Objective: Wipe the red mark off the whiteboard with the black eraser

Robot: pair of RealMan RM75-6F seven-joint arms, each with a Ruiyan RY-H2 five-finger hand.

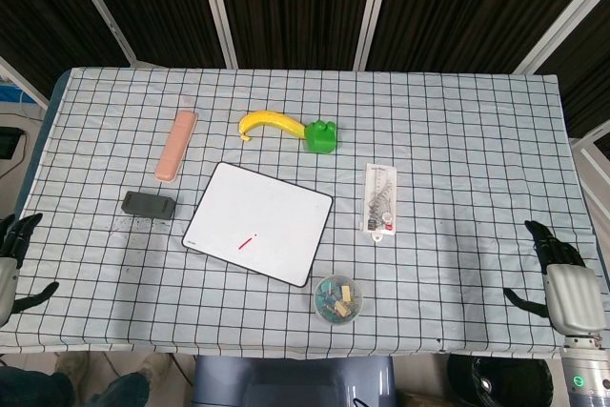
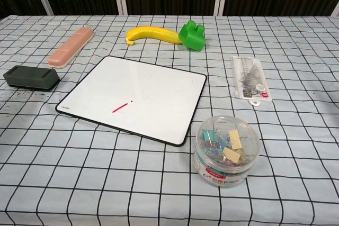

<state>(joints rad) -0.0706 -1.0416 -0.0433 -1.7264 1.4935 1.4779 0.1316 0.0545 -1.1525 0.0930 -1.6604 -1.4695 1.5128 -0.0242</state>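
A whiteboard (image 1: 259,222) (image 2: 135,95) with a black rim lies near the middle of the checked tablecloth. A short red mark (image 1: 248,241) (image 2: 121,107) sits on its near part. The black eraser (image 1: 148,204) (image 2: 30,77) lies flat on the cloth just left of the board. My left hand (image 1: 11,262) hangs at the table's near left edge, fingers apart and empty, far from the eraser. My right hand (image 1: 564,283) is at the near right edge, fingers spread, holding nothing. The chest view shows neither hand.
A pink case (image 1: 175,144) (image 2: 71,46) lies behind the eraser. A banana (image 1: 270,124) (image 2: 151,34) and a green block (image 1: 321,136) (image 2: 192,35) sit behind the board. A packaged ruler set (image 1: 379,198) (image 2: 250,77) lies right of it, and a tub of clips (image 1: 338,297) (image 2: 226,150) stands in front.
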